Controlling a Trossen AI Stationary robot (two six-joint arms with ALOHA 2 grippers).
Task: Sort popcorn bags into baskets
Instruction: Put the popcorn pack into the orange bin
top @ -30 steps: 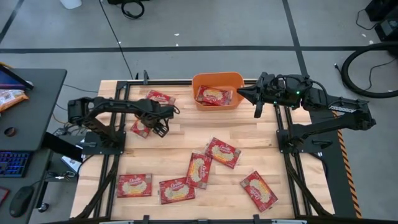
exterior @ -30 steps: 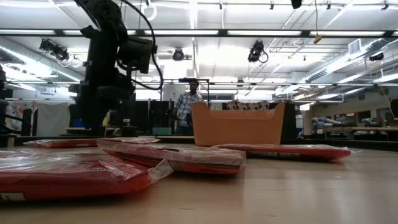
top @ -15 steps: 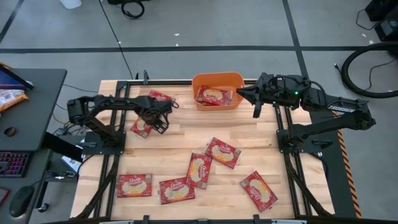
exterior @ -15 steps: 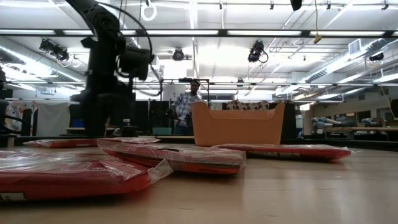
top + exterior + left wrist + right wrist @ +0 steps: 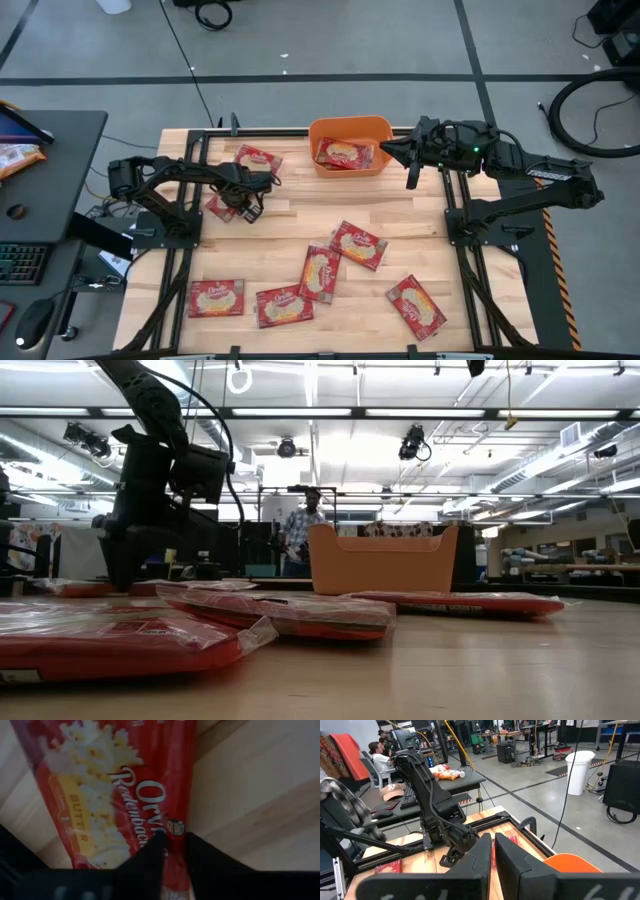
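Left gripper point(image 5: 243, 205) sits low over the worktop point(image 5: 300, 225), on a popcorn bag point(image 5: 221, 208) lying flat near the left edge. In the left wrist view the two dark fingers point(image 5: 150, 855) stand close together with the bag's red edge point(image 5: 172, 855) between them: jaws pinching that bag. The bag's cream label and white script show clearly there, wood planks beside it.

Second bag point(image 5: 258, 159) lies just behind the left gripper, toward the orange basket point(image 5: 349, 128). The basket stands at the far middle of the worktop and holds at least two bags.

Right gripper point(image 5: 411, 167) hangs beside the basket's right rim, above the worktop. Its jaws are pressed nearly together, with nothing between them in the right wrist view.

Loose bags on the near half of the worktop:
- one point(image 5: 358, 245) at centre, touching its neighbour point(image 5: 320, 272)
- one point(image 5: 284, 306) next to that neighbour
- one point(image 5: 216, 298) near the left front
- one point(image 5: 416, 306) at the right front, apart from the rest

Low view: a person point(image 5: 297, 535) stands in the room behind the basket.
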